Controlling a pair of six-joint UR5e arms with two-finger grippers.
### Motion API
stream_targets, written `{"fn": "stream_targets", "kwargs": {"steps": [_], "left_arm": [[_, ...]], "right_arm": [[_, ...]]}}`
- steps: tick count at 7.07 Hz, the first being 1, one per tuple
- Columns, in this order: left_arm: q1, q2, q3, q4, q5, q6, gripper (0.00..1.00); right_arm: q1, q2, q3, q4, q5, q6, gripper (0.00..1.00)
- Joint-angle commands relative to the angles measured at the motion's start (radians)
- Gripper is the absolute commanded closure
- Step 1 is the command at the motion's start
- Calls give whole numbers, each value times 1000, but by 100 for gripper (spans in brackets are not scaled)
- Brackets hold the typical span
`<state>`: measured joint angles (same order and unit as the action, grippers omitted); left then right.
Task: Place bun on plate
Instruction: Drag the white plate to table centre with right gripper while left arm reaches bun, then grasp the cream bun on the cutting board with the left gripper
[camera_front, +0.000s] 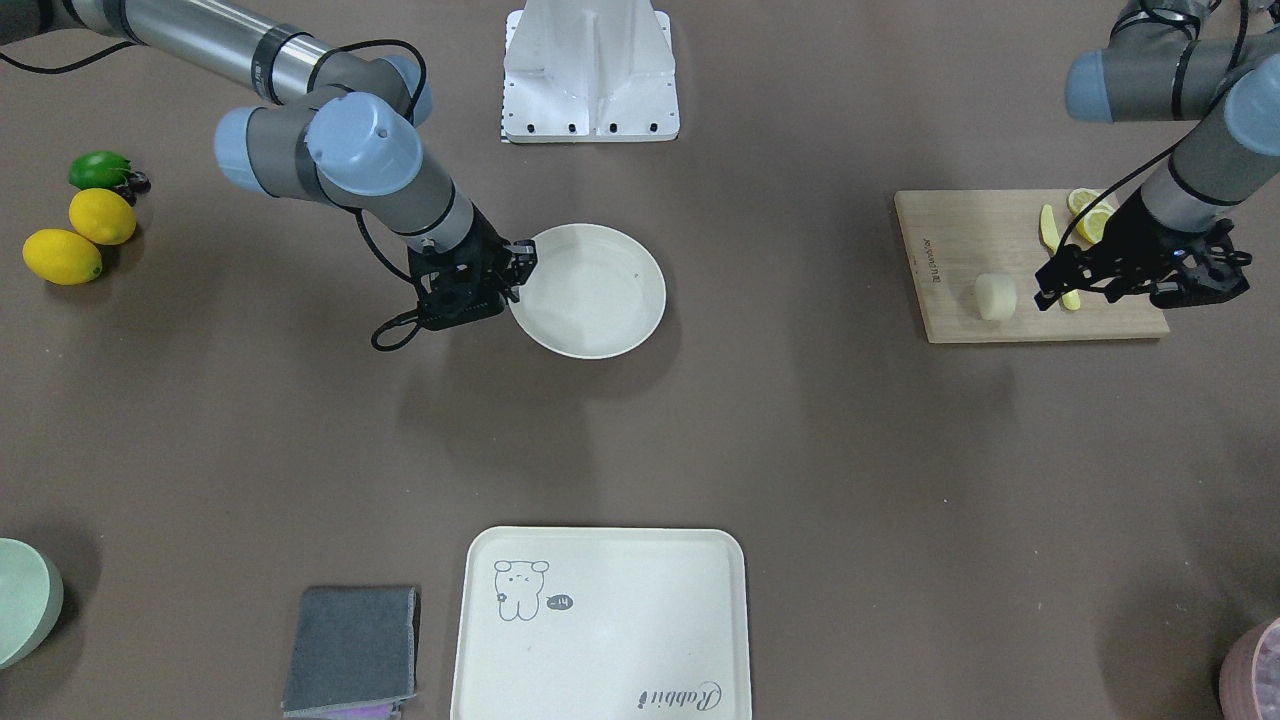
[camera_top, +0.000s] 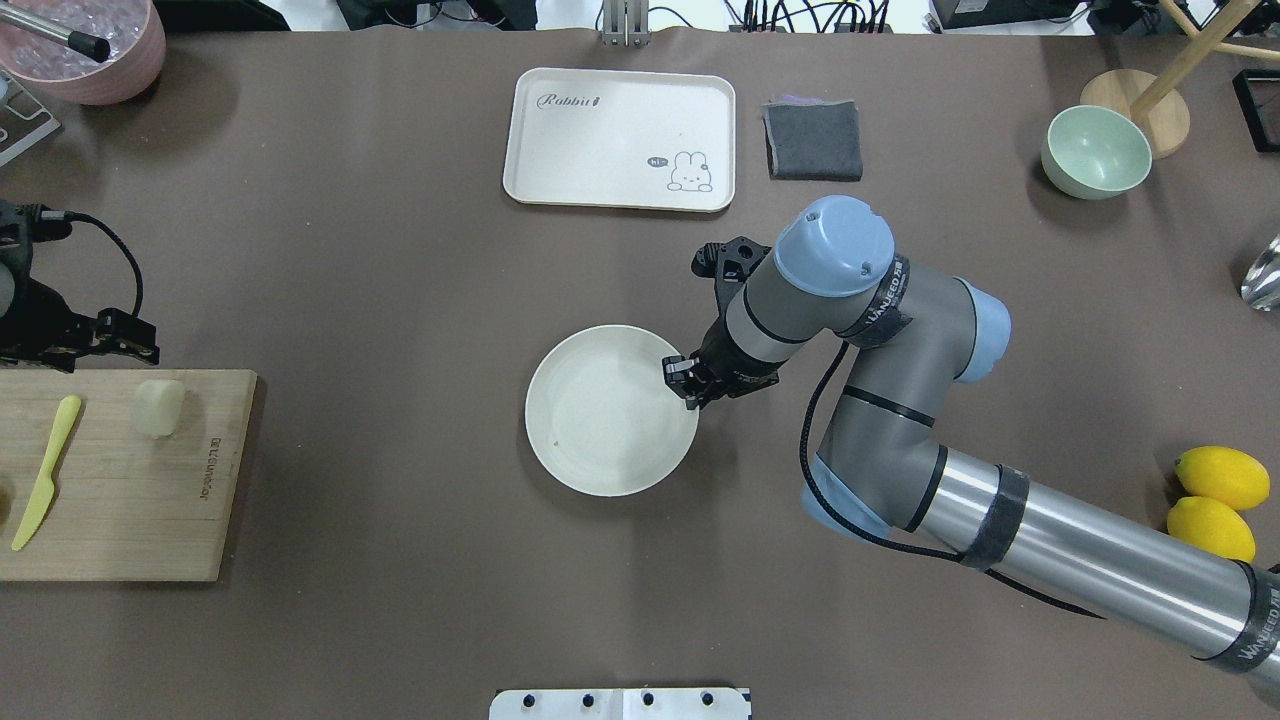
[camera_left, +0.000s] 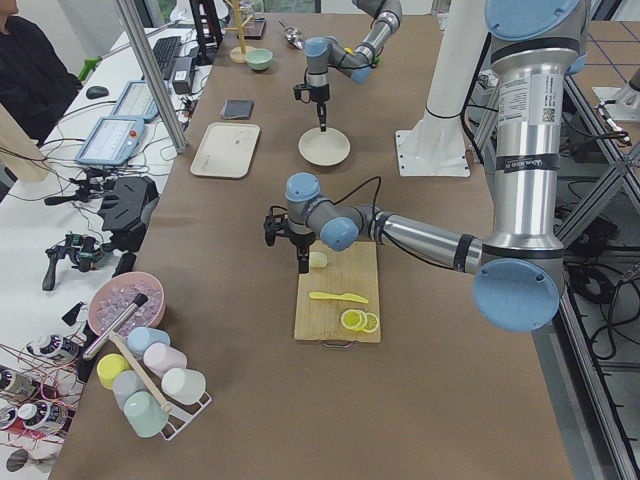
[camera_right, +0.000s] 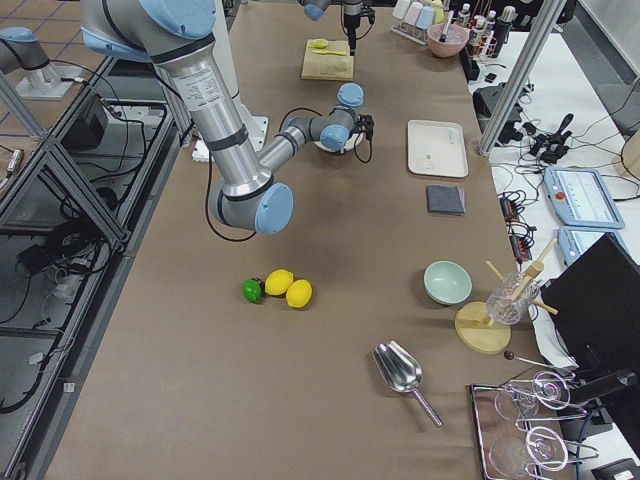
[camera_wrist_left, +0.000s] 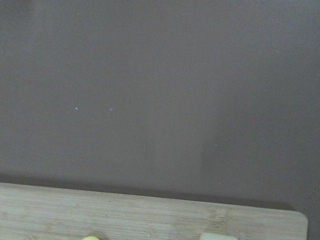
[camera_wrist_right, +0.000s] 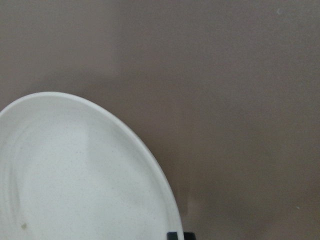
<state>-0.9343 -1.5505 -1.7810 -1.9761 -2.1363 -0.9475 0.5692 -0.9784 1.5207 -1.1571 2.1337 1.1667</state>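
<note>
The bun (camera_front: 995, 297) (camera_top: 160, 407), a small pale lump, lies on the wooden cutting board (camera_top: 150, 500), near its far edge. My left gripper (camera_front: 1100, 292) (camera_top: 108, 345) hovers open over that far edge, just beside the bun and apart from it. In the left wrist view only the board's edge (camera_wrist_left: 150, 215), the bun's top (camera_wrist_left: 218, 236) and the knife's yellow tip show. The round cream plate (camera_front: 590, 330) (camera_top: 600, 460) sits mid-table with nothing on it. My right gripper (camera_front: 520, 262) (camera_top: 685, 385) is at its rim, shut on the plate's edge (camera_wrist_right: 150, 160).
A yellow knife (camera_top: 45, 470) and lemon slices (camera_front: 1090, 215) share the board. A cream tray (camera_top: 620, 140), a grey cloth (camera_top: 812, 140) and a green bowl (camera_top: 1095, 152) lie on the far side. Lemons (camera_top: 1215, 495) sit at the right, a pink bowl (camera_top: 95, 50) at the far left.
</note>
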Motion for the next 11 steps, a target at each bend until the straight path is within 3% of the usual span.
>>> {"fn": "stream_targets", "kwargs": {"steps": [1,2,5,7,8,9,10,11], "left_arm": [[76,-34,5,0,48,-72,3],[101,-33,23,0,90,-79,3],[103,-23,23,2,90,-77,3],[115,-8,18,2,84,-76,14],[132,-7,15,2,82,-77,19],[135,0,12,2,81,-77,24],[137,0,9,3,79,-76,29],[138,4,2,3,69,-76,45]], "right_arm": [[-3,3,-36,57,0,24,100],[-5,0,-37,56,0,22,100],[-5,4,-31,57,0,42,100],[-9,1,-28,60,0,42,100],[-9,0,-24,65,-3,42,33],[-9,0,-16,65,-6,56,1],[-8,1,-10,65,-14,63,0],[-8,1,-10,65,-14,64,0]]}}
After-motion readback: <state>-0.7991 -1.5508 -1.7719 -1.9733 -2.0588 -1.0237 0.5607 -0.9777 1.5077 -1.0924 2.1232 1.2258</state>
